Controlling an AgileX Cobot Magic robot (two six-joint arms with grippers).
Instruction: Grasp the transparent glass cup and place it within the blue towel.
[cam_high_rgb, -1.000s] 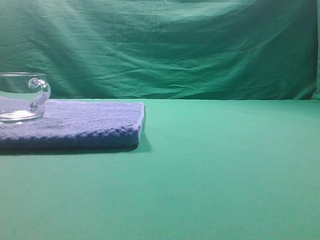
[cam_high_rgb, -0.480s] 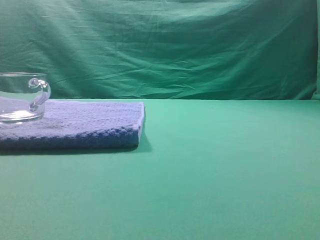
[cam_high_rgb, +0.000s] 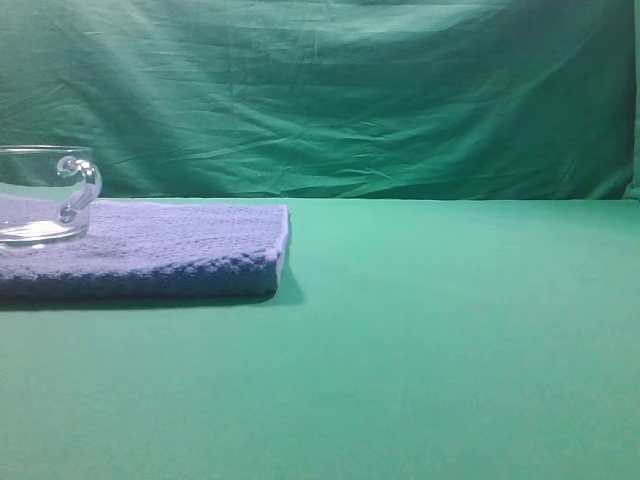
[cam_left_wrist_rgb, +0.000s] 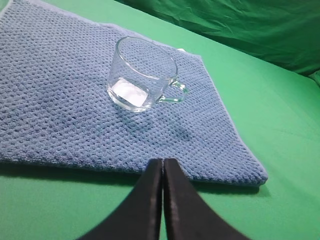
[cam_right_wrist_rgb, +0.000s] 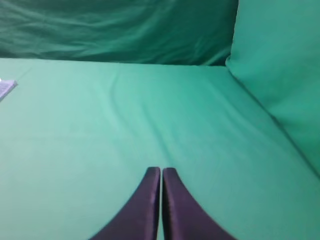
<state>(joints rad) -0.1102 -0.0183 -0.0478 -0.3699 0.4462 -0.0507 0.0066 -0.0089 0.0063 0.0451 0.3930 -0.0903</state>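
The transparent glass cup (cam_high_rgb: 40, 195) stands upright on the blue towel (cam_high_rgb: 170, 245) at the far left of the exterior view, handle to the right. In the left wrist view the cup (cam_left_wrist_rgb: 142, 74) sits on the towel (cam_left_wrist_rgb: 60, 100), handle pointing right. My left gripper (cam_left_wrist_rgb: 163, 162) is shut and empty, held back over the towel's near edge, well apart from the cup. My right gripper (cam_right_wrist_rgb: 161, 171) is shut and empty over bare green cloth. Neither gripper shows in the exterior view.
Green cloth covers the table (cam_high_rgb: 450, 330) and hangs as a backdrop (cam_high_rgb: 350, 90). A raised green fold (cam_right_wrist_rgb: 280, 70) stands at the right of the right wrist view. A towel corner (cam_right_wrist_rgb: 6, 87) shows at its left edge.
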